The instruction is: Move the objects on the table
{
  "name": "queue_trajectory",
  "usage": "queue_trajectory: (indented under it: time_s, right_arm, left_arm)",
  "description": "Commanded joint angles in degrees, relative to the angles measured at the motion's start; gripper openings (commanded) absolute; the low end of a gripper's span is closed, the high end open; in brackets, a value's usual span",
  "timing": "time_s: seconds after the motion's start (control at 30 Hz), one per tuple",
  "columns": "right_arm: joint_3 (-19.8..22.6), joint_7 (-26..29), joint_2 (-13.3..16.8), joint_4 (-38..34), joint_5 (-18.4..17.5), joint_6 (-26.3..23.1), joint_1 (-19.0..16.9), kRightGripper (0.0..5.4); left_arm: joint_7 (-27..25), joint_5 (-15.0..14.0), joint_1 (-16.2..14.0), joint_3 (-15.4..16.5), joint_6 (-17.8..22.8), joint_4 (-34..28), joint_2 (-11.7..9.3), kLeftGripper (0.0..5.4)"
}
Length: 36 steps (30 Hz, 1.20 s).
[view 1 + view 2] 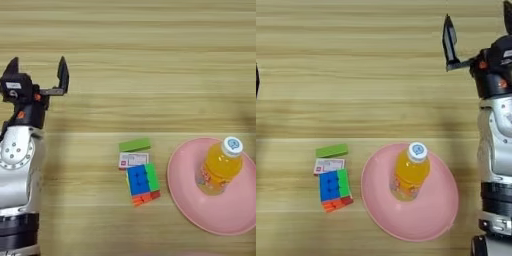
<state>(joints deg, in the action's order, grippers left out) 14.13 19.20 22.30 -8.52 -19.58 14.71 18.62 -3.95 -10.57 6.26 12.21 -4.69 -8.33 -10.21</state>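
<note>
An orange drink bottle [410,172] with a white cap stands on a pink plate [426,220] at the right of the wooden table [140,60]. Left of the plate lie a green block [134,145], a flat red-and-white packet [133,160] and a multicoloured puzzle cube [143,184], close together. My left gripper [37,70] is held at the far left, open and empty, well away from these items. At the far right my right gripper [478,27] is also open and empty, above and to the right of the plate.
Broad bare wood stretches across the far half of the table between the two grippers. The silver left forearm [20,175] fills the lower left corner, and the right forearm [496,165] runs down the right edge beside the plate.
</note>
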Motion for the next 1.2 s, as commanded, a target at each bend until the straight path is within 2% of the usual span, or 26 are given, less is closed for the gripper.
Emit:
queue_trajectory:
  time_s: [0.03, 0.2, 0.37, 0.47, 0.6, 0.67, 0.8, 0.9, 1.2]
  right_arm:
    - [0.07, 10.0, 3.12, -9.12, -14.47, -5.86, -3.52, 5.4]
    - [-0.01, 21.57, 6.38, -14.31, -25.29, -10.86, -8.8, 5.4]
    - [0.32, 32.71, 9.26, -14.76, -31.7, -15.05, -13.65, 5.4]
    - [-1.08, 39.27, 11.04, -14.61, -31.67, -16.64, -16.38, 5.4]
    - [-2.08, 43.85, 12.55, -12.05, -32.31, -20.49, -16.45, 5.4]
    - [-2.87, 46.07, 13.31, -10.15, -31.73, -22.16, -16.17, 5.4]
    - [-6.29, 51.44, 14.87, -4.39, -27.22, -24.02, -15.21, 5.4]
    - [-8.61, 54.5, 15.54, 0.0, -22.93, -23.27, -14.9, 5.4]
    - [-11.85, 57.9, 15.69, 6.04, -14.62, -20.46, -13.27, 5.4]
  left_arm:
    - [3.14, 4.87, 1.13, -0.59, 0.75, 4.48, -0.09, 5.38]
    - [5.16, 8.18, 2.47, -1.45, -0.33, 9.32, 0.43, 5.38]
    - [5.91, 9.69, 3.3, -2.08, 0.08, 11.48, 0.33, 5.38]
    - [6.12, 10.94, 3.31, -2.55, -0.49, 12.53, 0.0, 5.38]
    - [5.97, 12.61, 3.17, -3.29, -1.84, 13.65, -0.45, 5.38]
    - [5.91, 13.74, 3.0, -3.83, -2.81, 13.89, -0.77, 5.38]
    - [5.8, 14.66, 2.66, -4.22, -3.69, 14.4, -0.97, 5.38]
    - [5.57, 14.77, 2.43, -4.28, -4.05, 14.48, -0.84, 5.38]
    - [5.04, 15.41, 2.34, -4.86, -4.98, 15.11, -1.23, 5.38]
